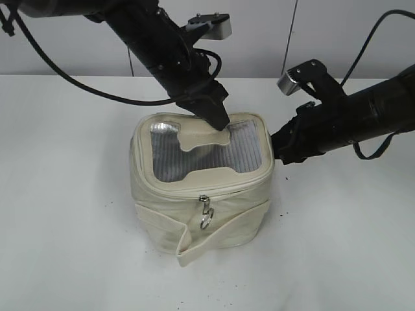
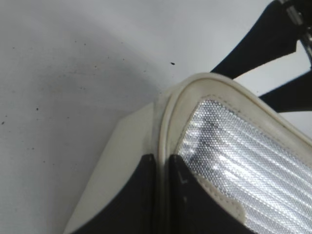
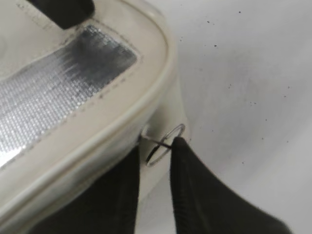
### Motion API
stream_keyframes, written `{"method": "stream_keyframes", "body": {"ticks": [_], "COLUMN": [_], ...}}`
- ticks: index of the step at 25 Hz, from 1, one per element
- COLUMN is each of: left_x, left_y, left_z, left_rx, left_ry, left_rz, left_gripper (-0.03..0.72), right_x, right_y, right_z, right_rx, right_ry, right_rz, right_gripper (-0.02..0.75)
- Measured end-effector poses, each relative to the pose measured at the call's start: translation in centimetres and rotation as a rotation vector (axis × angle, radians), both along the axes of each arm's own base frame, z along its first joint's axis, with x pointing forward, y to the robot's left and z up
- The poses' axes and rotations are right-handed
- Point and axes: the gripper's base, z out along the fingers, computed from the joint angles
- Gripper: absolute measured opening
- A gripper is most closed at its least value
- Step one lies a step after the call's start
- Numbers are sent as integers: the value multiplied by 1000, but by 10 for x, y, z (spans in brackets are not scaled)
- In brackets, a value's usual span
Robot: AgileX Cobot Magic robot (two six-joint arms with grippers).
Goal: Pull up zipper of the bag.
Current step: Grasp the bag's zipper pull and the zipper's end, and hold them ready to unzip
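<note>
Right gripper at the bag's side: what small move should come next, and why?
Probably close the right gripper on the silver ring pull, then draw it along the zipper. The right wrist view shows the ring sitting between the two dark fingers with a gap left, so it does not look clamped yet. The left gripper is shut on the lid rim, steadying the bag.

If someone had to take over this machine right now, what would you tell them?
Left claw: pressed on the bag's lid at its back edge, fingers astride the rim; closed.
Right claw: at the bag's right side, fingers either side of a silver ring pull, not clearly gripping.
Another ring pull hangs at the front.
Zipper: front stretch looks closed.
Left to do: grip the side pull, draw it along.
</note>
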Motion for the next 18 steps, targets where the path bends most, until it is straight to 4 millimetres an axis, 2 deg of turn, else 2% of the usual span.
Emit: {"method": "stream_keyframes", "body": {"ticks": [2, 4, 18], "left_x": [0, 0, -1], "left_y": [0, 0, 0], "left_z": [0, 0, 0], "left_rx": [-1, -1, -1], "left_ry": [2, 2, 5], "left_rz": [0, 0, -3], "left_gripper": [45, 45, 45], "right_x": [2, 0, -33], "right_y": [1, 0, -6], "right_z": [0, -1, 45], "right_rx": [8, 11, -35], "right_ry": [5, 37, 206], "right_rz": [-10, -31, 0], "right_gripper": [53, 1, -16]}}
